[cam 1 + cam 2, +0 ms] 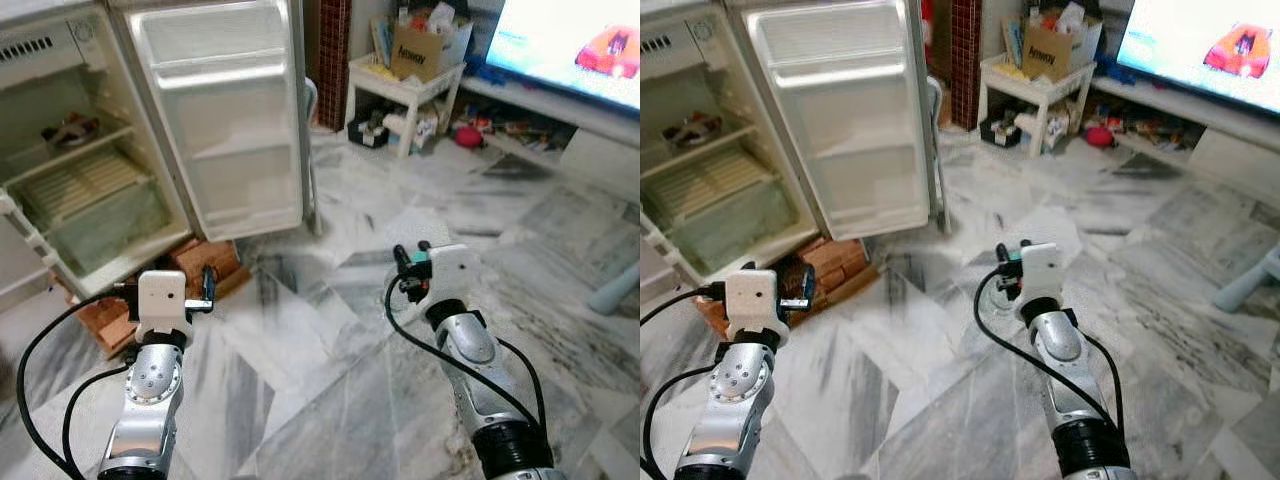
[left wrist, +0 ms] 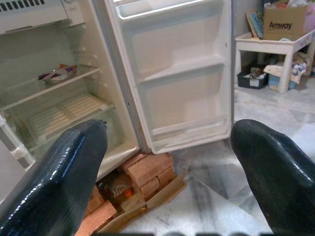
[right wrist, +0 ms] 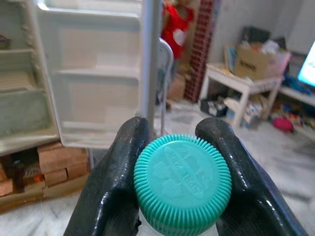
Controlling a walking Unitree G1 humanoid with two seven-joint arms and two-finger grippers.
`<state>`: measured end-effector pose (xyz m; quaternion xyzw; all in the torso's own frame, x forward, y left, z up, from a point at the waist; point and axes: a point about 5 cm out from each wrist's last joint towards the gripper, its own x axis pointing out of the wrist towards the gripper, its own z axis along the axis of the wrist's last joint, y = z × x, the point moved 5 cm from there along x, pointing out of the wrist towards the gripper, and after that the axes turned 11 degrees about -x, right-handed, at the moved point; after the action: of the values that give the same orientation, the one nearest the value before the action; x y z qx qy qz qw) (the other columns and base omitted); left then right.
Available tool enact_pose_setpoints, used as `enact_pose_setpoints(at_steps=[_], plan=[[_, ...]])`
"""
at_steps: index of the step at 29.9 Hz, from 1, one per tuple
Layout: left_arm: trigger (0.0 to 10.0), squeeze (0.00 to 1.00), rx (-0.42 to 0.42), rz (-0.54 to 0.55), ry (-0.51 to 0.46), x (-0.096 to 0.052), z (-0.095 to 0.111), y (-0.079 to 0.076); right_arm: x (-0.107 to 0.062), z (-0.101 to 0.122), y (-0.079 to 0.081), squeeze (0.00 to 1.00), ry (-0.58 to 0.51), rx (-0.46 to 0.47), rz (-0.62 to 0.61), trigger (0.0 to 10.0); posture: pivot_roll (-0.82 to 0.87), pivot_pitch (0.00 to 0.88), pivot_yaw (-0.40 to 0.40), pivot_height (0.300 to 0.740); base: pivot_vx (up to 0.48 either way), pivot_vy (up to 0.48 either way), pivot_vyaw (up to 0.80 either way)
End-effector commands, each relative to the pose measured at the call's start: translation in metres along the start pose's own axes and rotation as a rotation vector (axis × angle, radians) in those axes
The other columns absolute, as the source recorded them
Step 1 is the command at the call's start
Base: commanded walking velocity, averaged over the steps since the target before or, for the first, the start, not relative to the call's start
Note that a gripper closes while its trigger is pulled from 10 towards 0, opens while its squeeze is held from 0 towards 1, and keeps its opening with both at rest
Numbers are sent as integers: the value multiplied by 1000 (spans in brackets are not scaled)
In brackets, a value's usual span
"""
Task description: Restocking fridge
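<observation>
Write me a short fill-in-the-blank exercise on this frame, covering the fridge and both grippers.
1. The fridge door stands ____.
2. The right gripper is shut on a bottle with a ____ cap.
3. The left gripper has its fingers ____, with nothing between them.
4. Under the fridge lie stacked ____.

Missing words: open; green; open; bricks

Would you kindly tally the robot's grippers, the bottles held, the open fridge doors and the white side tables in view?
Grippers: 2, the left gripper open and empty, the right gripper shut on a bottle.
Bottles held: 1, the teal-capped bottle.
Open fridge doors: 1, the white fridge door.
White side tables: 1, the white side table.
Total: 5.
</observation>
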<state>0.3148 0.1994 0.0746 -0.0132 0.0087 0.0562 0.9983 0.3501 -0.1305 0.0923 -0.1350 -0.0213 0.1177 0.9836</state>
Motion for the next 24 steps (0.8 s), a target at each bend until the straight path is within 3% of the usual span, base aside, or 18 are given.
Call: enact_pose_setpoints(at_steps=[1,7,13,24], plan=[[10000,0,2,23,-10,1,5,5,1,15,3,0,-67,-8,19,10000,80,2,-35,740,405,0,800],[10000,0,3,31,-6,0,3,9,3,17,8,0,-70,13,33,10000,84,0,-37,740,404,0,800],[10000,0,2,27,-3,1,4,8,6,19,3,0,-75,17,23,10000,78,4,-37,740,408,0,759],[10000,0,-10,14,-3,3,4,2,6,21,6,0,-90,-4,58,10000,82,0,-44,740,433,0,73]])
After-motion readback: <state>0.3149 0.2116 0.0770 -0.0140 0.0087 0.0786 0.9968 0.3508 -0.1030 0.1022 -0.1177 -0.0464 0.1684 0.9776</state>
